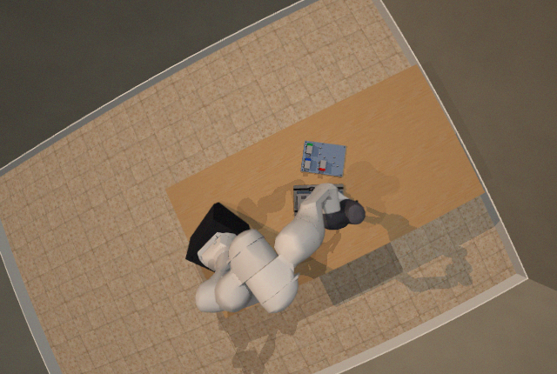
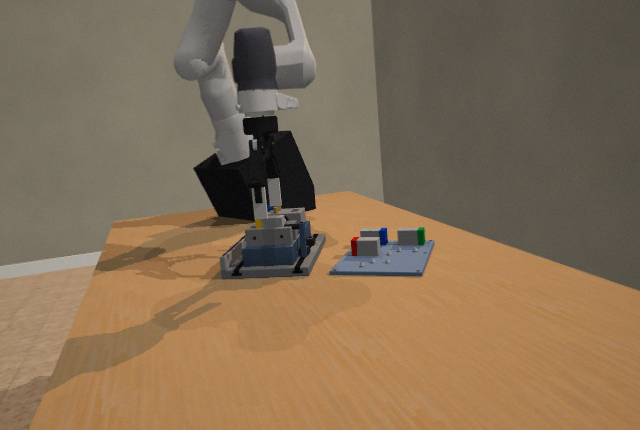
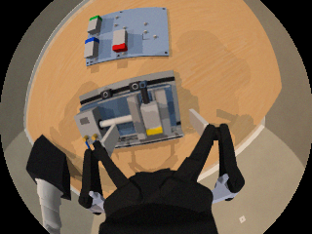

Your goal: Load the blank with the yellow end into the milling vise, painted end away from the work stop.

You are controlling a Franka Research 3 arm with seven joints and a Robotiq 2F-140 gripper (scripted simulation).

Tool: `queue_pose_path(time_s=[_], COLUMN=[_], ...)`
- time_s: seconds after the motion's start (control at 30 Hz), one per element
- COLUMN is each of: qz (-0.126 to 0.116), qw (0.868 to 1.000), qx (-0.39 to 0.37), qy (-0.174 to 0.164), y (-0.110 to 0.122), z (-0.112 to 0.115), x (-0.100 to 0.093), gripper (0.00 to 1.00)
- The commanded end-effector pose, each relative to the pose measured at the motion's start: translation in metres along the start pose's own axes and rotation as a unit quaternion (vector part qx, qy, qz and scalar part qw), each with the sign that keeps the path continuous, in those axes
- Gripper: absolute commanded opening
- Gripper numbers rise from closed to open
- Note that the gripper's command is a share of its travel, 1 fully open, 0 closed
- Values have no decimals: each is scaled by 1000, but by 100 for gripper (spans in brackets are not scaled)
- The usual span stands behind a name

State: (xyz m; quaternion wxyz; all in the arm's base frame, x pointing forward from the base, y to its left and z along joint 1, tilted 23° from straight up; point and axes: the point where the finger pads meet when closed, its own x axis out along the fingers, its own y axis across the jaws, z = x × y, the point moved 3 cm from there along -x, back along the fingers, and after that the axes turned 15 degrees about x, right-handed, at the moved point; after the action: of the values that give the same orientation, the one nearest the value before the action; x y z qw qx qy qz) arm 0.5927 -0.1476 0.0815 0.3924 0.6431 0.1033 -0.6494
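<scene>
In the wrist view, the gripper stood wide, holding nothing. The yellow-ended blank lay between the jaws, ahead of the fingers, its long axis pointing away from the palm.

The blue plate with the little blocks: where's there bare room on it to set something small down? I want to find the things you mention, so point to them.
In the wrist view, the infeed plate [image 1: 340, 150] [image 2: 400, 267] [image 3: 158, 49] has smooth patches right of the red-ended blank [image 1: 322, 163] [image 2: 368, 246] [image 3: 120, 38], below the pale studs [image 2: 388, 261] [image 3: 145, 32], and along its right edge. Its left side is crowded by the green-ended blank [image 1: 309, 150] [image 2: 407, 236] [image 3: 94, 24] and blue-ended blank [image 1: 307, 164] [image 2: 370, 232] [image 3: 91, 49].
</scene>
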Motion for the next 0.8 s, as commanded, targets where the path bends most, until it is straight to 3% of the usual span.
queue_pose_path(time_s=[0.0, 0.77], qz=[-1, -1], qw=[1000, 1000], qx=[1, 1], qy=[0, 0], y=[0, 0], z=[0, 0], x=[-2, -5], gripper=[100, 100])
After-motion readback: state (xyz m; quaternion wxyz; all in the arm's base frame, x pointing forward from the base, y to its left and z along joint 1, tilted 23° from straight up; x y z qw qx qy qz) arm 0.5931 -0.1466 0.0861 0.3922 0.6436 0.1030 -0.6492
